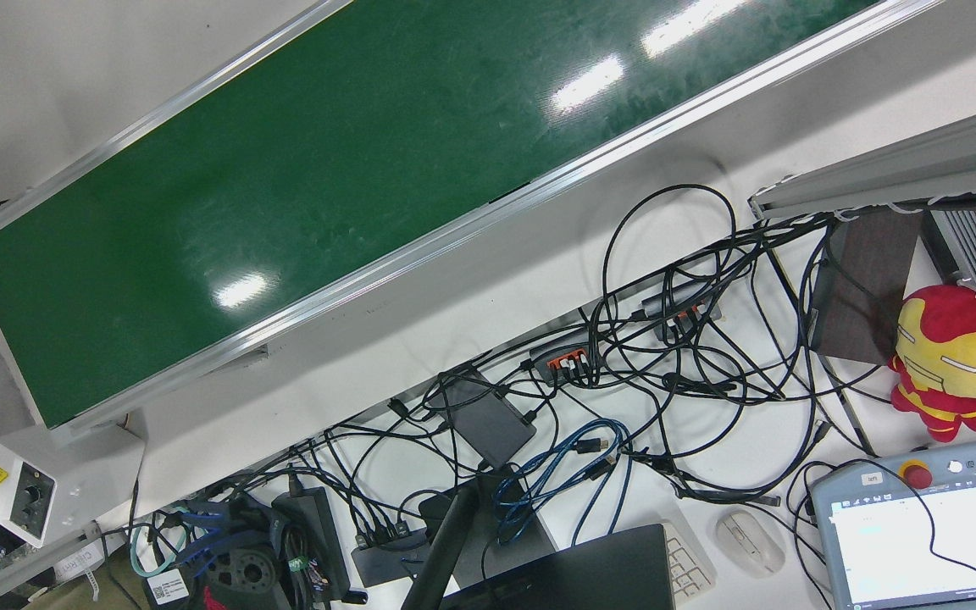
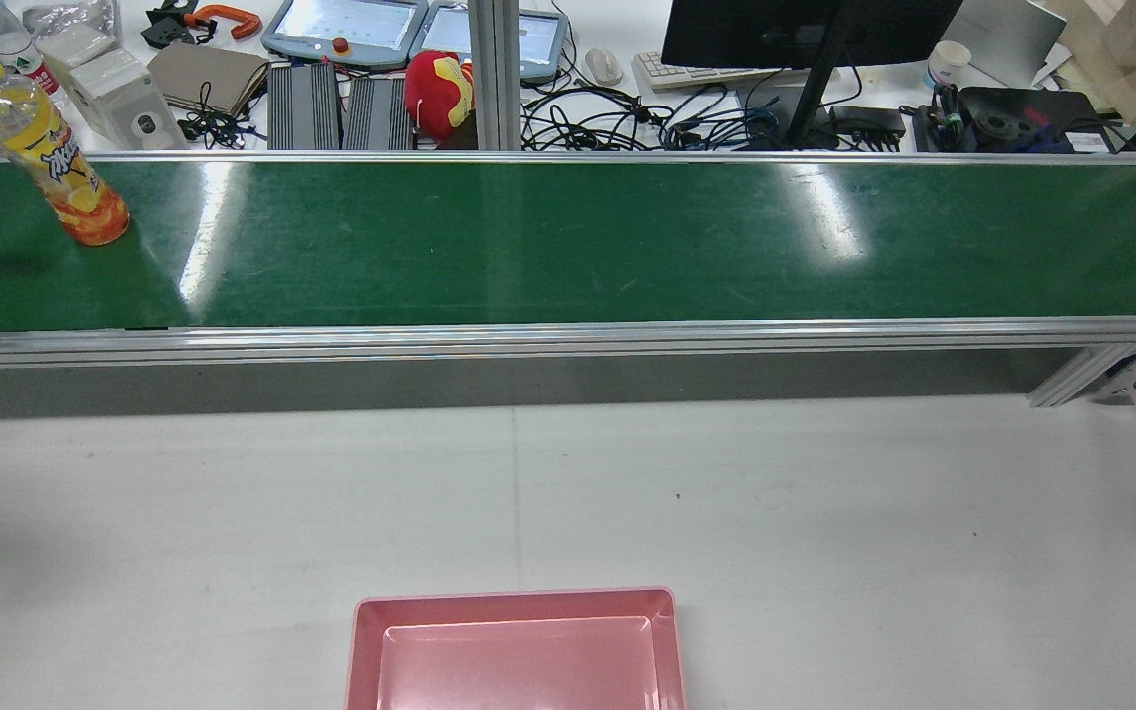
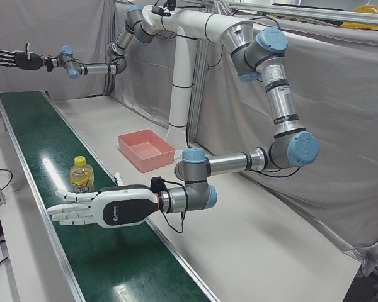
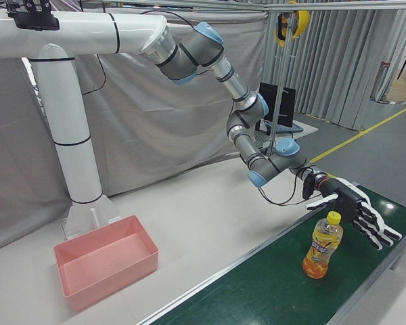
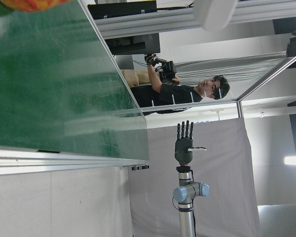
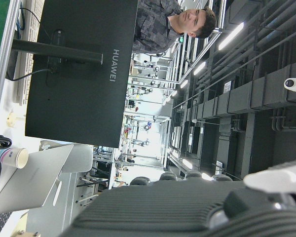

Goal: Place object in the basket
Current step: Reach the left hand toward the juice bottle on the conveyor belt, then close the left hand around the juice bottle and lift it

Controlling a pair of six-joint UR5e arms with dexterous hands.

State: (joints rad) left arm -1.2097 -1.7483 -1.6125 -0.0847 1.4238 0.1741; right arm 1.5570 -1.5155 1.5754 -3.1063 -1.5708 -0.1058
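Observation:
An orange drink bottle with a yellow cap (image 2: 45, 148) stands upright on the green conveyor belt (image 2: 568, 242) at its left end. It also shows in the left-front view (image 3: 82, 176) and the right-front view (image 4: 323, 247). My left hand (image 3: 94, 207) is open, fingers spread flat, hovering over the belt just beside the bottle without touching it; the right-front view shows it too (image 4: 355, 206). My right hand (image 3: 16, 58) is open and empty, held high past the belt's far end. The pink basket (image 2: 514, 595) sits empty on the white table near the pedestal (image 3: 154, 160).
The belt's aluminium rails (image 2: 568, 335) run between bottle and basket. Behind the belt lies a cluttered desk with cables (image 1: 666, 339), a monitor (image 2: 805, 30), teach pendants (image 2: 346, 25) and a red plush toy (image 1: 950, 356). Grey curtains surround the station.

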